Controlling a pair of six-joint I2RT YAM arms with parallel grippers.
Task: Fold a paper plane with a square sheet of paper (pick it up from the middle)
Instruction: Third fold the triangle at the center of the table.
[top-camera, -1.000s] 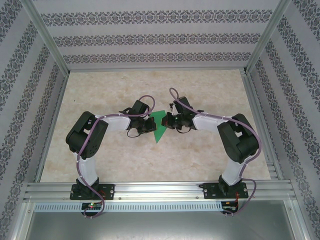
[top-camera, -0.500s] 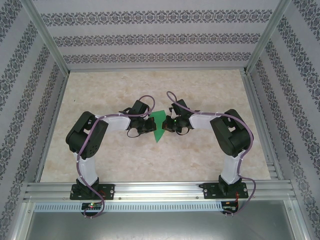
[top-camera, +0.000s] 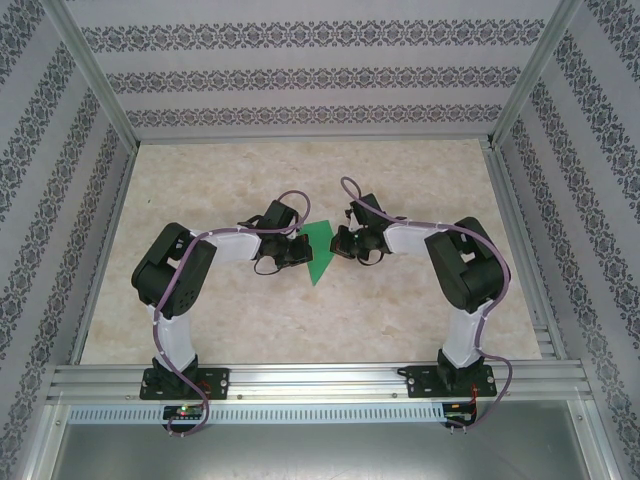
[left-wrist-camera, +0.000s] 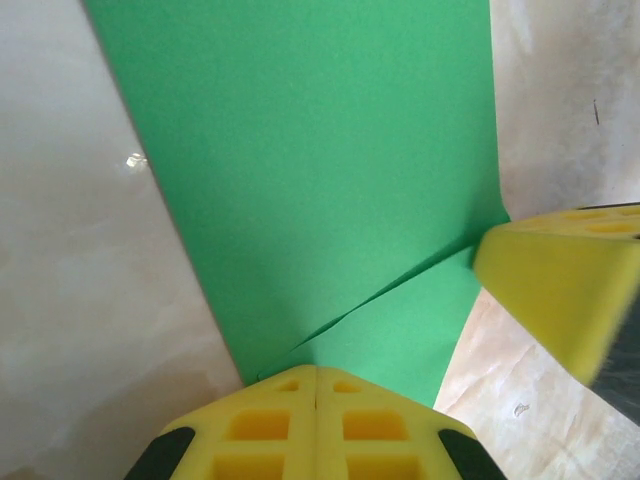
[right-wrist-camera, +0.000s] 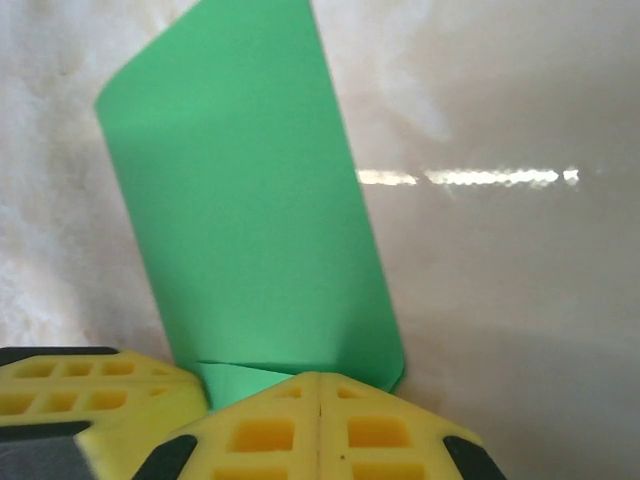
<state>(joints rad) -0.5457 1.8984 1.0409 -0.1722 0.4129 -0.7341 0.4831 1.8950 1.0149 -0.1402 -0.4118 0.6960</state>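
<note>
The square sheet of paper (top-camera: 318, 250), mid-frame from above, is clamped between the left gripper (left-wrist-camera: 316, 375) and the right gripper (right-wrist-camera: 320, 380), seemingly to steady it for creasing.

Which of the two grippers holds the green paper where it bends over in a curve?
The right gripper: the square sheet of paper curls over from its shut fingers. By the left gripper it lies flat.
</note>
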